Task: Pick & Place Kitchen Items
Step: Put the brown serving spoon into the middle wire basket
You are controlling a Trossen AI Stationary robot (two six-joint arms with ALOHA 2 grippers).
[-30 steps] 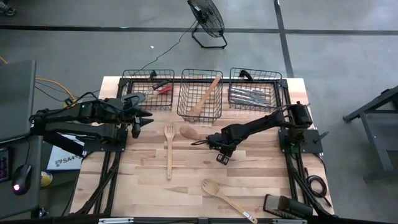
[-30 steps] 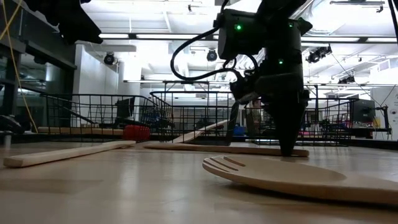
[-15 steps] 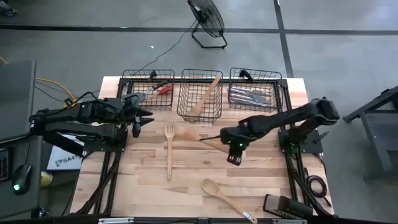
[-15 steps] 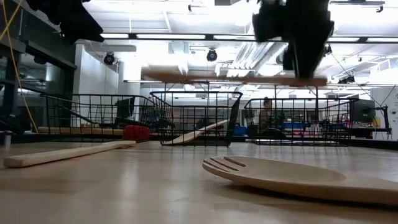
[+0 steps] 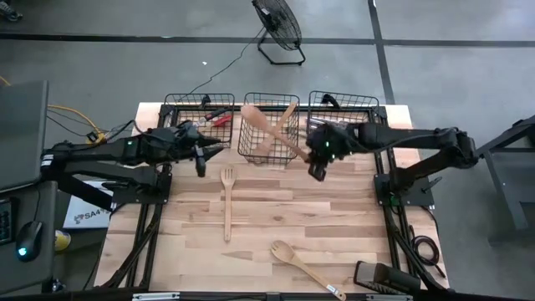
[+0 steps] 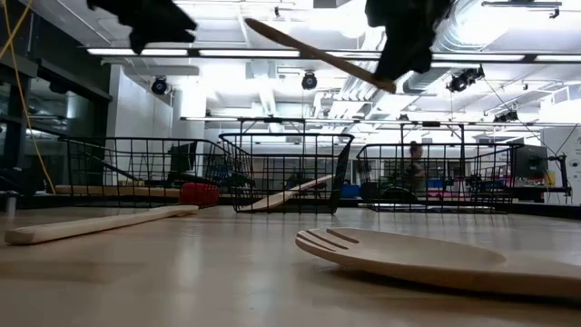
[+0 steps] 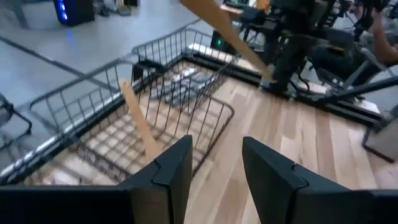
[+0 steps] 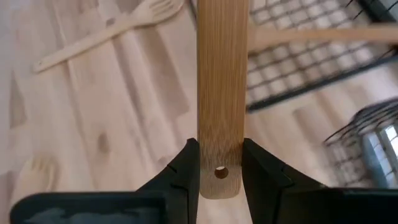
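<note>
My right gripper (image 5: 316, 155) is shut on a pale wooden spoon (image 5: 272, 132) high above the table; the spoon's bowl (image 5: 253, 115) hangs over the middle wire basket (image 5: 269, 144). In that basket another wooden utensil (image 5: 278, 127) leans on the rim. My left gripper (image 5: 203, 155) hovers open near the left basket (image 5: 188, 101), which holds a red-headed spatula (image 5: 219, 119). The right basket (image 5: 365, 106) holds metal cutlery (image 5: 336, 127). A wooden fork (image 5: 227, 201) and a second wooden utensil (image 5: 303, 266) lie flat on the table. My right gripper pinches the spoon's handle at its free end, beside the small hole (image 8: 221, 163), between its two fingers (image 8: 188, 169). The fingers come slanting down from the table's right side and lie across the handle. The spoon juts out beyond them, lifted clear and tilted, bowl end higher (image 6: 259, 27).
The three wire baskets stand in a row along the table's far edge. The table's near half (image 5: 267, 230) is bare wood around the two lying utensils. A fan (image 5: 277, 25) stands on the floor beyond the table.
My right gripper has risen from the table with the wooden spoon and gone toward the far edge and the middle basket. The spoon, which lay flat, is now lifted clear with its bowl over that basket. My left gripper has shifted a little toward the table's right.
</note>
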